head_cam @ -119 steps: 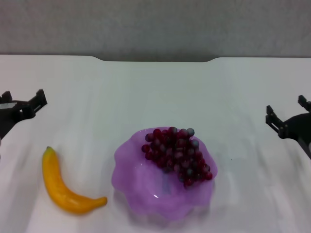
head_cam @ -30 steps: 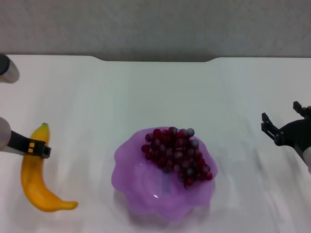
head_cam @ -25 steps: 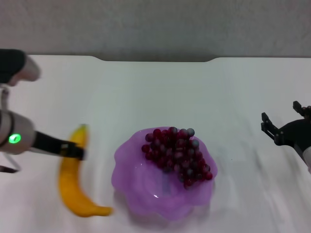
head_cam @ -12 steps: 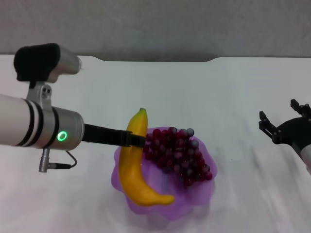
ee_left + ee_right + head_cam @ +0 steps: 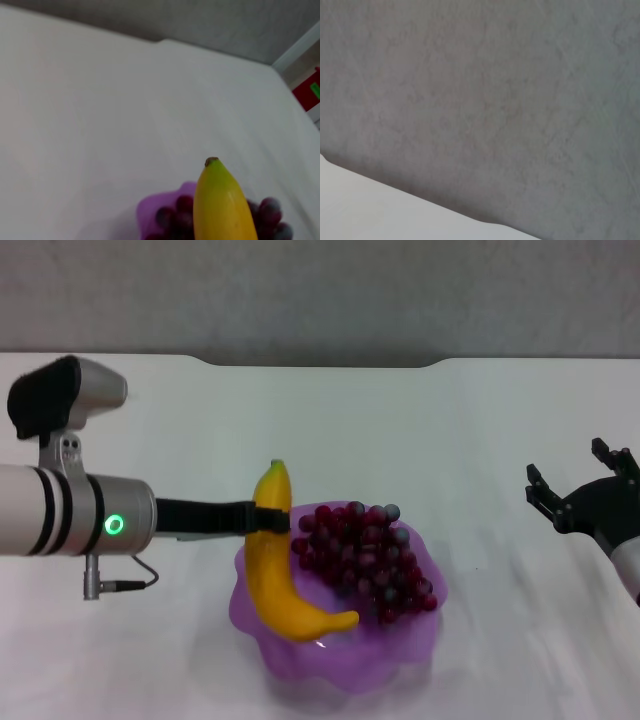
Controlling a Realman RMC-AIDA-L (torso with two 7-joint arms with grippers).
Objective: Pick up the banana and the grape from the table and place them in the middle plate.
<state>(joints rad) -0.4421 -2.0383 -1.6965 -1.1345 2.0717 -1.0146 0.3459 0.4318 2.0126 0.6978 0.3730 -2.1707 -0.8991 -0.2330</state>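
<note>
My left gripper [image 5: 270, 519] is shut on the yellow banana [image 5: 281, 570] near its upper end and holds it over the left half of the purple scalloped plate [image 5: 300, 658]. The banana's lower end hangs low inside the plate. The bunch of dark red grapes [image 5: 370, 558] lies in the plate's right half, beside the banana. In the left wrist view the banana's greenish tip [image 5: 216, 175] shows above the grapes [image 5: 270, 212] and the plate's rim [image 5: 150, 215]. My right gripper [image 5: 580, 490] is open and empty at the right side of the white table [image 5: 400, 430].
The table's far edge has a notch [image 5: 320, 362] before a grey wall. A red object [image 5: 311, 90] shows beyond the table's corner in the left wrist view. The right wrist view shows only the wall and a strip of table [image 5: 365, 210].
My left gripper has carried the banana from the table's left side to over the plate and now lowers it a little. The right gripper has shifted slightly.
</note>
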